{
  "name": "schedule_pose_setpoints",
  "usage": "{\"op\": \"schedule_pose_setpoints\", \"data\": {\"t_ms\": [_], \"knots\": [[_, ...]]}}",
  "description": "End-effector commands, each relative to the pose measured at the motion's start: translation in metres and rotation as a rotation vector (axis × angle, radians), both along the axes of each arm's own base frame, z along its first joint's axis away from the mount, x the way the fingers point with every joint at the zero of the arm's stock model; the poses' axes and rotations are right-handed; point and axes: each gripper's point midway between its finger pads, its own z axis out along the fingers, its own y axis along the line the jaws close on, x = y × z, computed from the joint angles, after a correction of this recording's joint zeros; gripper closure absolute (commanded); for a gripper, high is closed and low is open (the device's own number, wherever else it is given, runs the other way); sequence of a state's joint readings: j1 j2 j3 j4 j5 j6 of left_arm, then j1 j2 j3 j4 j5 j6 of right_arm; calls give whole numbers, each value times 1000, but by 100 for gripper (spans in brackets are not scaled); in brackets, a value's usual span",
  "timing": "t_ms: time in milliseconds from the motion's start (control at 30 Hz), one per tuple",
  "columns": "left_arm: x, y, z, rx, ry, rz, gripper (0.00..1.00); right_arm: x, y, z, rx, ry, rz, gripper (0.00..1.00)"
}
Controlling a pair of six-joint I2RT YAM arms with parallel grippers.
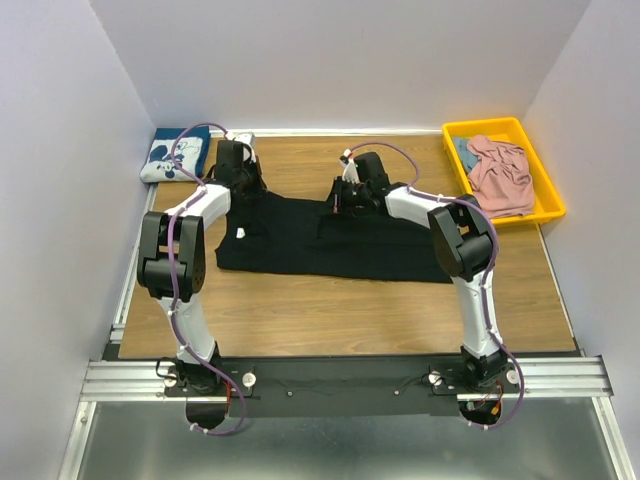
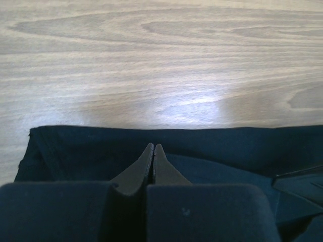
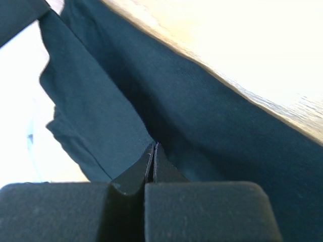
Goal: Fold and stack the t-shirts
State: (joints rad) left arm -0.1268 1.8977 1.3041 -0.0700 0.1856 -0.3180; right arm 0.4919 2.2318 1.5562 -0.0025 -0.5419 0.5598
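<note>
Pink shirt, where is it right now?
In the top view the pink t-shirt lies crumpled in the yellow tray at the far right corner of the table, well apart from the black t-shirt spread mid-table.

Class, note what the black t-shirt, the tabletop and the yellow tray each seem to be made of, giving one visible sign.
Black t-shirt: soft matte cloth, probably; it folds limply and shows a stitched hem. Tabletop: wood or wood-look laminate, smooth; grain lines with a glare patch. Yellow tray: likely plastic; uniform bright colour, rounded rim.
</note>
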Motion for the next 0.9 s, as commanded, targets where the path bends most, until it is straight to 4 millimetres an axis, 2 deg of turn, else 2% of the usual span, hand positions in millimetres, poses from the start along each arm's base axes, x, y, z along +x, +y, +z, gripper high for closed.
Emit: {"op": "schedule_pose_setpoints", "data": {"t_ms": [0, 333, 500, 633, 867], "knots": [[-2, -13, 17, -33, -66, -63, 100, -8, -8, 5, -58, -46, 25, 99], [-4, -32, 39, -62, -201, -204, 100, -21, -4, 13, -51, -71, 76, 99], [-12, -31, 44, -55, -227, -212, 100, -25, -2, 19, -54, -88, 91, 98], [-18, -24, 41, -37, -234, -189, 100, -28, -1, 22, -65, -118, 112, 98], [-30, -26, 31, -66, -245, -202, 100, -33, -4, 19, -131, -170, 144, 95]]}}
